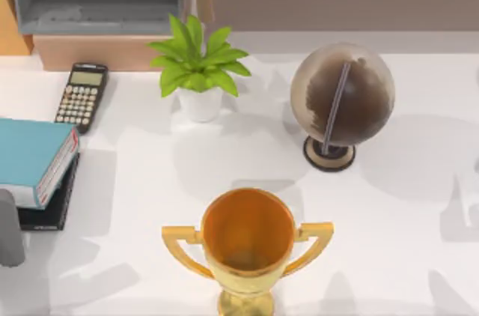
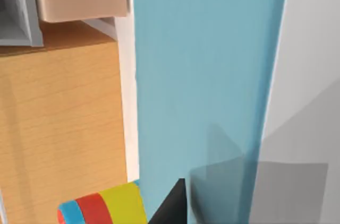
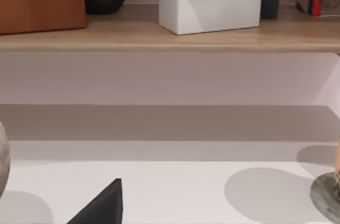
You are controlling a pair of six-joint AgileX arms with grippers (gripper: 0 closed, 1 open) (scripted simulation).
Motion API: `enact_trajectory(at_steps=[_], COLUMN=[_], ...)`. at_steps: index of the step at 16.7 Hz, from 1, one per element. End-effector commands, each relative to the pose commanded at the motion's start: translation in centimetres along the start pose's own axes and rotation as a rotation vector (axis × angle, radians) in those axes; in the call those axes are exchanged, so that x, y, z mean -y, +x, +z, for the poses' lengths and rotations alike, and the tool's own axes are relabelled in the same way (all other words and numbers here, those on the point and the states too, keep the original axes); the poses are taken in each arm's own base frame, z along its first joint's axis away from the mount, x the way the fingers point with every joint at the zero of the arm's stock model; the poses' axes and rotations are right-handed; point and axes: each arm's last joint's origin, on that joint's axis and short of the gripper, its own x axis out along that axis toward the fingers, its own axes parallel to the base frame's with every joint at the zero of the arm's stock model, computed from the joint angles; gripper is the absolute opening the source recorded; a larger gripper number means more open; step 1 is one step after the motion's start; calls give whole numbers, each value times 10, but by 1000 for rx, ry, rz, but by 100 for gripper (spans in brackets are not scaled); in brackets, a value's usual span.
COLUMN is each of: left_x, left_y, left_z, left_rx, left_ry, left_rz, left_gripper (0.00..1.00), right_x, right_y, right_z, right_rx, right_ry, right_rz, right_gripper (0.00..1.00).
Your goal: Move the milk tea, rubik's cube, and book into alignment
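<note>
Book, thick w/ teal cover, is stacked on flat black notebook at surface left edge; left pincer's state can't be told.

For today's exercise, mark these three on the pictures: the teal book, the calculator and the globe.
book [image 1: 30,150]: top view, on its teal cover.
calculator [image 1: 81,96]: top view, on its keypad.
globe [image 1: 343,95]: top view, on the sphere's upper surface.
</note>
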Motion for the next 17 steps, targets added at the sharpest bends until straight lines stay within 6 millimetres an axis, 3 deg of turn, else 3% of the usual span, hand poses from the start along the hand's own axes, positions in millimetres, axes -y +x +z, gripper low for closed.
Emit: enact_trajectory(at_steps=[11, 17], left_x=[0, 0], left_y=[0, 0], left_z=[0, 0], left_rx=[0, 0], left_ry=[0, 0], left_rz=[0, 0], left_gripper=[98, 100], right_x=[0, 0], right_y=[0, 0], right_z=[0, 0], right_rx=[0, 0], right_ry=[0, 0], right_rz=[0, 0], right_gripper=[100, 100])
